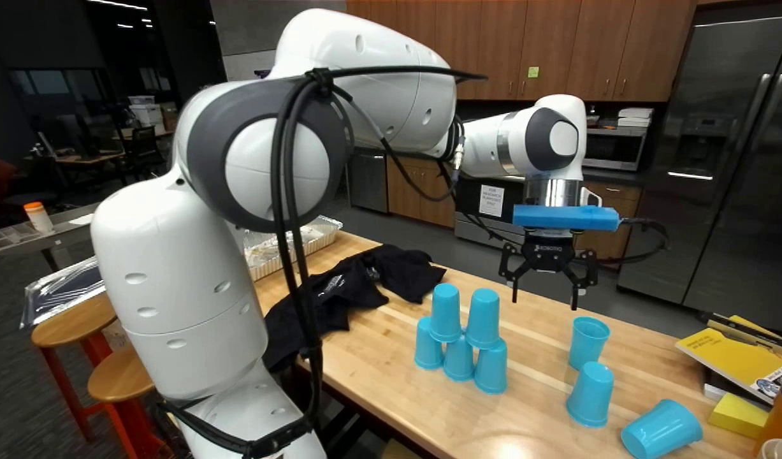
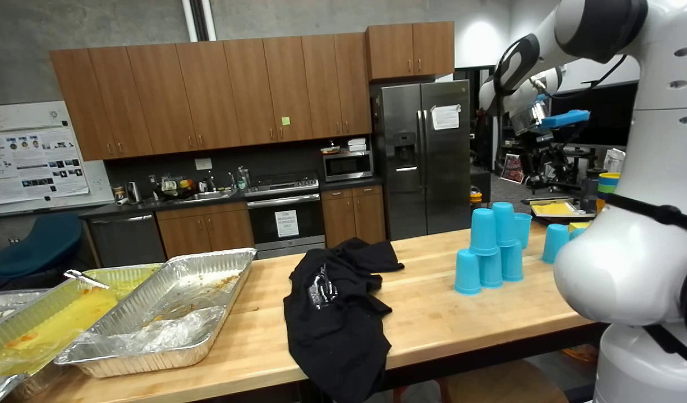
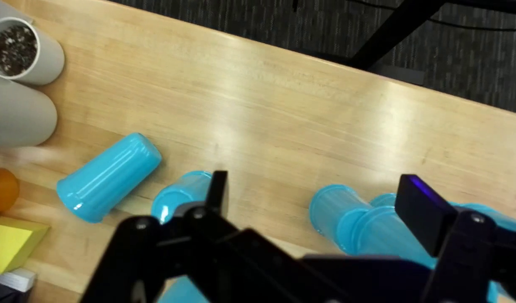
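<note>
My gripper (image 1: pixel 544 299) is open and empty, fingers down, above the wooden table (image 1: pixel 378 357). It also shows open in the wrist view (image 3: pixel 316 195) and small in an exterior view (image 2: pixel 536 182). A stack of light blue cups has three upside-down cups below (image 1: pixel 459 358) and two on top (image 1: pixel 484 319); it stands beside and below the gripper. It also shows in an exterior view (image 2: pixel 483 232) and the wrist view (image 3: pixel 337 214). Three loose blue cups stand apart: one mouth up (image 1: pixel 587 344), one upside down (image 1: pixel 590 395), one on its side (image 1: pixel 661 430).
A black cloth (image 1: pixel 359 287) lies beside the stack. Foil trays (image 2: pixel 169 313) stand at the table's far end. A yellow book (image 1: pixel 735 357), a yellow block (image 1: pixel 738 414) and an orange object (image 3: pixel 1 191) lie near the loose cups. Grey pots (image 3: pixel 22 113) stand at the table's end.
</note>
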`<state>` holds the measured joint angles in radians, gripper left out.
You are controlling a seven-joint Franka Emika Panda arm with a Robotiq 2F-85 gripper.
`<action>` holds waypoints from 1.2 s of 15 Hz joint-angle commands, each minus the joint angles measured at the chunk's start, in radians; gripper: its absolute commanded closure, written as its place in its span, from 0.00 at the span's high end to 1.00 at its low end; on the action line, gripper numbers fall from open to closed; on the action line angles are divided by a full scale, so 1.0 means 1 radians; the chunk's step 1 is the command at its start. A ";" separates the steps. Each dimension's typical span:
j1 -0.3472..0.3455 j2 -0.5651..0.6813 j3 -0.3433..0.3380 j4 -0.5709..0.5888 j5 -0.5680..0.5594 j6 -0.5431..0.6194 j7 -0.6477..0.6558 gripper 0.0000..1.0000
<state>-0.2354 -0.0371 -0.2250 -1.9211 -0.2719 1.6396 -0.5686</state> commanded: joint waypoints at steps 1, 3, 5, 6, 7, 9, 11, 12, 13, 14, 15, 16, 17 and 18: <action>0.028 -0.079 0.011 -0.073 0.001 0.000 -0.108 1.00; 0.036 -0.099 0.007 -0.073 0.009 -0.011 -0.180 1.00; 0.033 -0.120 -0.005 -0.053 0.007 -0.031 -0.248 1.00; 0.032 -0.132 -0.014 -0.039 0.021 -0.055 -0.314 1.00; 0.031 -0.156 -0.021 -0.037 0.013 -0.068 -0.369 1.00; 0.031 -0.178 -0.025 -0.022 -0.015 -0.104 -0.394 1.00; 0.035 -0.153 -0.030 -0.022 -0.004 -0.085 -0.369 1.00; 0.035 -0.166 -0.033 -0.022 -0.005 -0.092 -0.376 1.00; 0.035 -0.172 -0.033 -0.022 -0.005 -0.095 -0.379 1.00; 0.036 -0.174 -0.033 -0.022 -0.005 -0.096 -0.381 1.00; 0.036 -0.173 -0.032 -0.022 -0.005 -0.096 -0.381 1.00; 0.037 -0.172 -0.032 -0.023 -0.005 -0.096 -0.382 1.00; 0.037 -0.172 -0.032 -0.024 -0.005 -0.096 -0.382 1.00; 0.044 -0.174 -0.033 -0.036 -0.022 -0.082 -0.446 1.00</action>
<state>-0.2075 -0.2099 -0.2492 -1.9492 -0.2753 1.5475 -0.9508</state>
